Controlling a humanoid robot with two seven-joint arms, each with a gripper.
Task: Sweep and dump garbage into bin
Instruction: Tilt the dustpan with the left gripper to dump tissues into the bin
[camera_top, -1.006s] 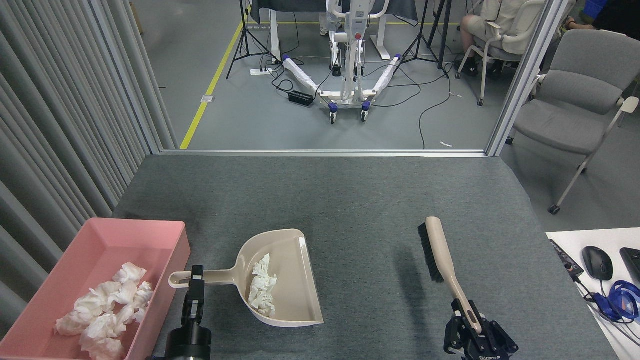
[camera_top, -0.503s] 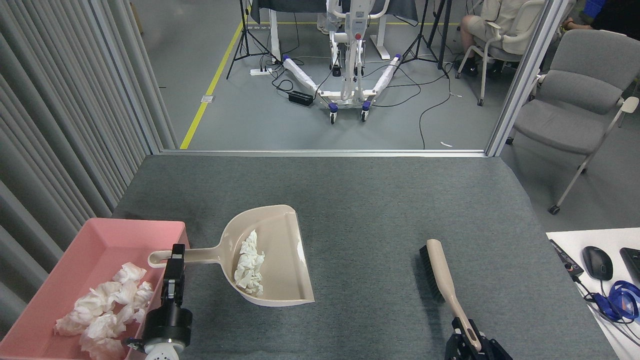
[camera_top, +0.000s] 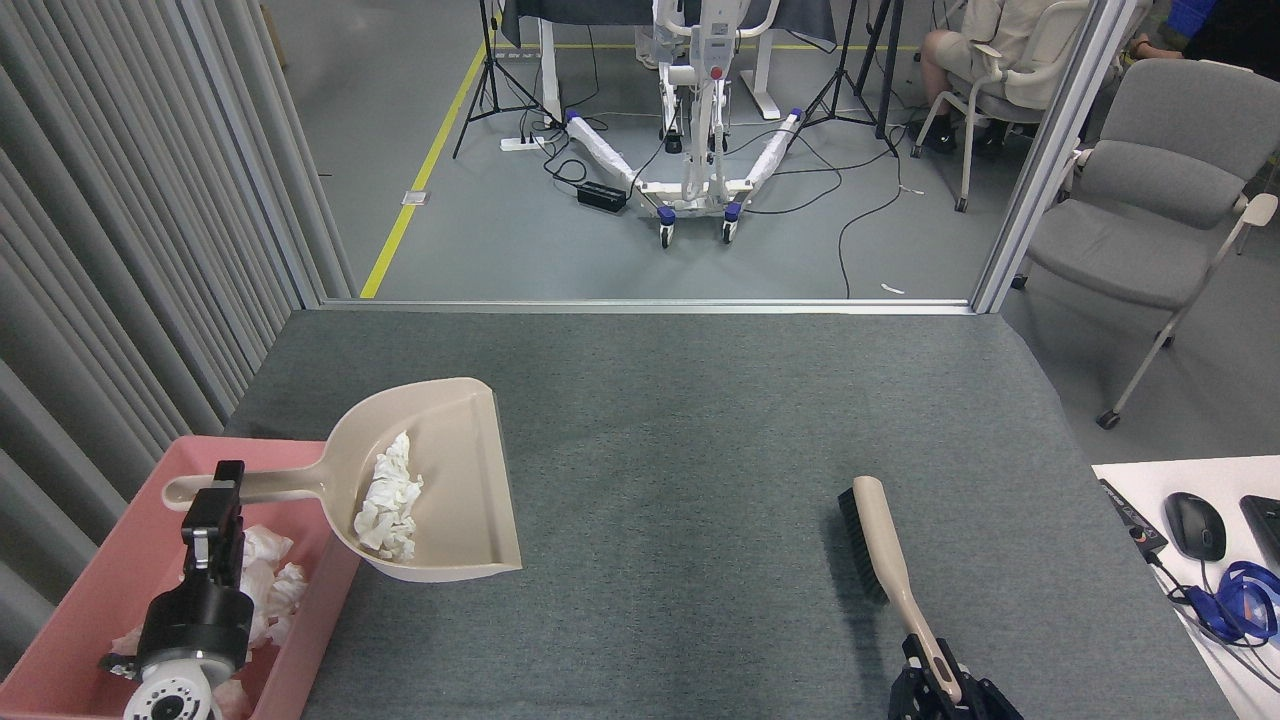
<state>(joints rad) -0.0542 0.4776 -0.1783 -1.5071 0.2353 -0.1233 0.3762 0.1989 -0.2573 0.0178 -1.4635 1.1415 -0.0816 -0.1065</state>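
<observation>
Head view. Worktop (camera_top: 700, 450): grey felt, wide bare stretch at centre and far side, far edge against a metal sill.

Bin (camera_top: 90, 590): pink tray at the near-left corner, cut off by the frame's lower edge, partly hidden behind the left arm. Garbage (camera_top: 270, 580) lay inside it, only part visible.

Dustpan (camera_top: 440, 490): beige, raised, overlapping the bin's right rim, one more wad (camera_top: 388, 498) in its scoop.

Left pincer (camera_top: 215, 495): closed on the dustpan handle.

Brush (camera_top: 880, 535): bristles facing left.

Right pincer (camera_top: 940, 680): clamped on the brush handle, largely cut off below.
</observation>
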